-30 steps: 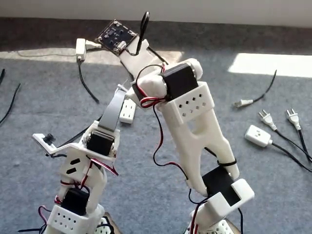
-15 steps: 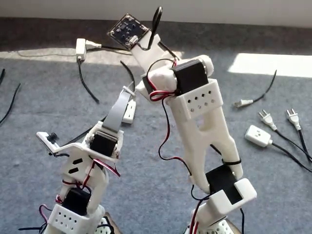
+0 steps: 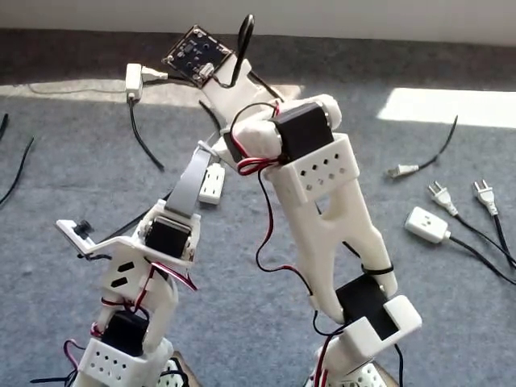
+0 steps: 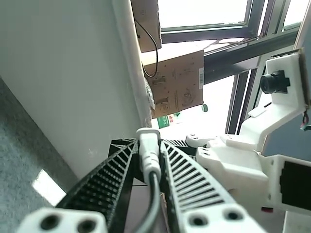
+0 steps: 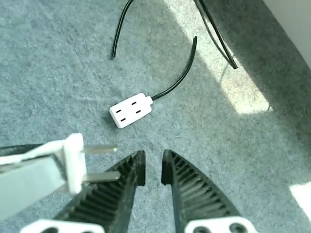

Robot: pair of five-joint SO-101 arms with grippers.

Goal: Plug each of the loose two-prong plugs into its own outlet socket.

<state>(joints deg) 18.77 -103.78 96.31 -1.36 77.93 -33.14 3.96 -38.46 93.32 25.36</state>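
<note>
My left gripper (image 4: 148, 141) is shut on a white two-prong plug (image 4: 147, 150) whose dark cord runs back between the fingers. In the right wrist view that plug (image 5: 74, 162) shows its two prongs pointing sideways in the air, above the grey carpet. A white outlet socket (image 5: 130, 110) with a black cord lies on the carpet beyond it. My right gripper (image 5: 152, 161) hangs beside the prongs, open by a narrow gap, with nothing in it. From above, the left gripper (image 3: 203, 157) stands over the same socket (image 3: 211, 184), under the right arm's wrist.
A second white socket (image 3: 425, 224) lies at the right with three loose plugs (image 3: 438, 193) (image 3: 484, 192) (image 3: 401, 170) around it. Another socket (image 3: 133, 81) at the far left has a plug in it. Black cords trail over the carpet (image 3: 72, 185).
The right arm's wrist swung to the right half a second ago and has come back left, close to where it was. The left arm has barely moved and still holds its plug.
</note>
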